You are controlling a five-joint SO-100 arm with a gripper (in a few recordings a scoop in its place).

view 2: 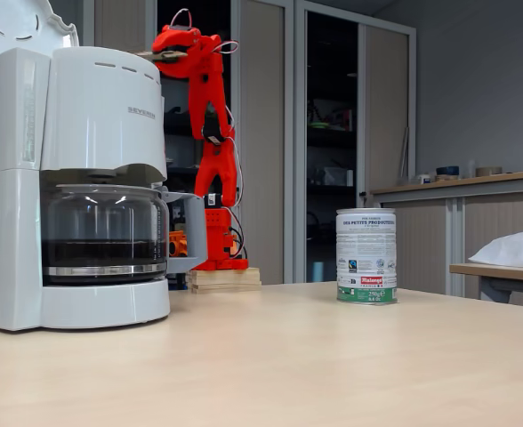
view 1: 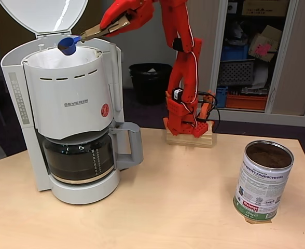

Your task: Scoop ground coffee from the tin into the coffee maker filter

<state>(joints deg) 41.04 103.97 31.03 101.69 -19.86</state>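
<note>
My red gripper (view 1: 107,28) is shut on the handle of a blue scoop (view 1: 68,45), which carries dark ground coffee (view 1: 67,48) and hangs just over the rim of the coffee maker filter (view 1: 49,58), a white paper lining in the open basket of the white SEVERIN machine (view 1: 74,104). The machine's lid stands up. The tin (view 1: 263,181) sits at the right of the table, open, with ground coffee (view 1: 268,155) near its top. From the side, the gripper (view 2: 159,55) reaches above the machine (view 2: 75,187), and the tin (view 2: 366,256) stands apart to the right.
The arm's base (view 1: 190,136) is fixed to a wooden block at the table's back edge. A dark glass carafe (view 1: 80,155) sits under the basket. A black bin (view 1: 150,82) and shelves stand behind. Bare tabletop (view 1: 178,197) lies between machine and tin.
</note>
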